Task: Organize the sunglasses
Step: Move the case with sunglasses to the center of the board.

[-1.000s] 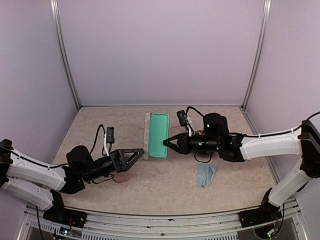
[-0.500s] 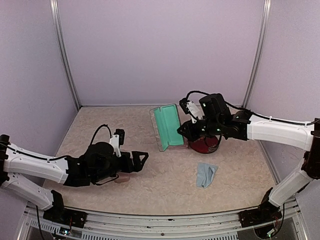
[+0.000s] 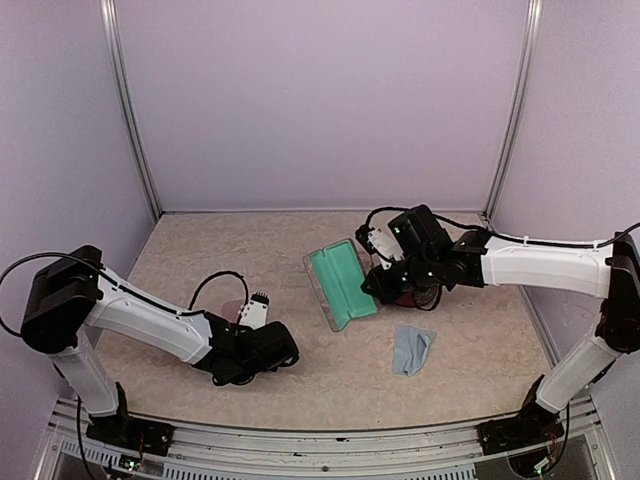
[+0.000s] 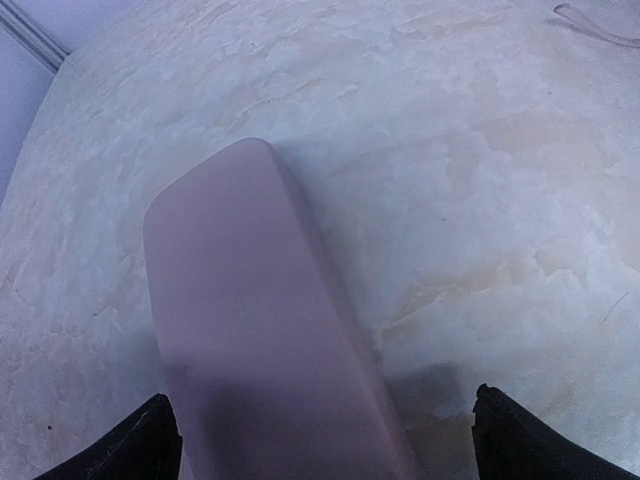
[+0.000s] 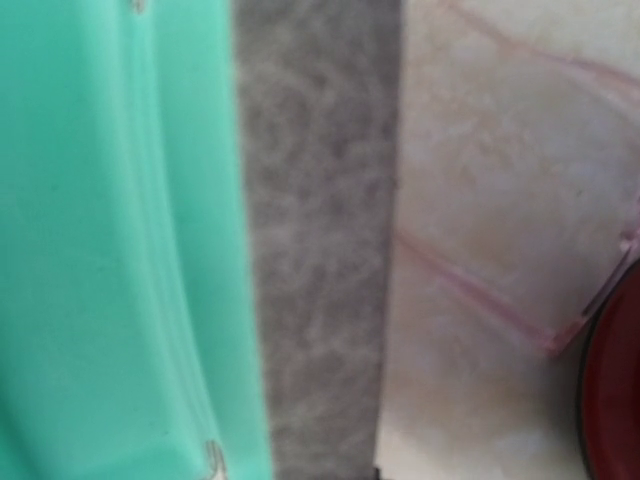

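Pink case [image 4: 255, 320] flat on marbled worktop [image 4: 470, 200], long axis running away from camera. Left tool [image 4: 330, 447] spread wide, black fingertips [image 4: 135, 450] astride case's near end. Clear gap on right; left contact unclear. Thin pinkish strand [image 4: 592, 26] farther off, unidentifiable.

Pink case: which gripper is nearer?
Left. The left gripper hangs open astride the pink case; the right gripper is far off, gripping the green-lined case.

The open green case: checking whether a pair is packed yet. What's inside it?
Only bare green lining shows inside the case. The right gripper covers its right edge, so that strip cannot be checked.
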Robot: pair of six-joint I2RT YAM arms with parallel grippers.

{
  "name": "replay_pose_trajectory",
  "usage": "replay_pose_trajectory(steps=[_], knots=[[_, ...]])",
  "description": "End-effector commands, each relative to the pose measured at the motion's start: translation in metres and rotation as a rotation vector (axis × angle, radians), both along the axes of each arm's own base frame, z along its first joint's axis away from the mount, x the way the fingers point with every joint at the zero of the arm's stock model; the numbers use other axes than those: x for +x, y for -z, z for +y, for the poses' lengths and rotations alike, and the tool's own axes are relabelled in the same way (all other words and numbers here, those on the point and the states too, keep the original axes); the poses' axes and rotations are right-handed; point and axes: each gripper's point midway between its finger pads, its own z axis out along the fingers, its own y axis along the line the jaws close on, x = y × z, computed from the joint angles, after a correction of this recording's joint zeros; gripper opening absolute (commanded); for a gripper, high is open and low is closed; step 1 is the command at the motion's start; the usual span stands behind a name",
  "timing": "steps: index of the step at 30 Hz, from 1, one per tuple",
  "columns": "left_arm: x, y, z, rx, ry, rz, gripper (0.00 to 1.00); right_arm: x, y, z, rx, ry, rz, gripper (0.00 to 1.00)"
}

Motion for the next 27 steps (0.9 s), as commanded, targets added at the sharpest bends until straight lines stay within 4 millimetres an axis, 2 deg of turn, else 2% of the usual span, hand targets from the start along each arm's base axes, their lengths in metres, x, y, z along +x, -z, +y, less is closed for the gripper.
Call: replay_pose_trajectory(steps=[1,7,10,14,16,20,25,26,27], knots=[[0.000,-0.004,0.031,0.151,-0.068,-0.050,0.99,-0.004,-0.009,0.009,0.064,-0.048,-0.008,0.00],[0.001,0.006,0.055,0.101,-0.111,0.005,0.99,0.001,0.006,0.016,-0.050,-0.081,0.006,0.00],[0.006,0.004,0.069,0.026,-0.149,0.023,0.99,0.007,0.011,0.025,-0.125,-0.100,-0.002,0.00],[0.016,-0.003,0.087,-0.135,-0.205,0.040,0.99,0.011,0.028,0.039,-0.239,-0.137,0.002,0.00],[0.020,-0.008,0.094,-0.245,-0.211,0.041,0.99,0.016,0.035,0.047,-0.283,-0.150,-0.010,0.00],[0.025,-0.024,0.100,-0.421,-0.201,0.019,0.99,0.022,0.038,0.070,-0.359,-0.195,-0.038,0.00],[0.024,-0.053,0.102,-0.503,-0.180,-0.044,0.99,0.025,0.045,0.094,-0.521,-0.264,-0.096,0.00],[0.024,-0.057,0.103,-0.513,-0.179,-0.048,0.99,0.025,0.052,0.097,-0.569,-0.274,-0.102,0.00],[0.023,-0.060,0.104,-0.521,-0.179,-0.051,0.99,0.025,0.048,0.101,-0.598,-0.282,-0.120,0.00]])
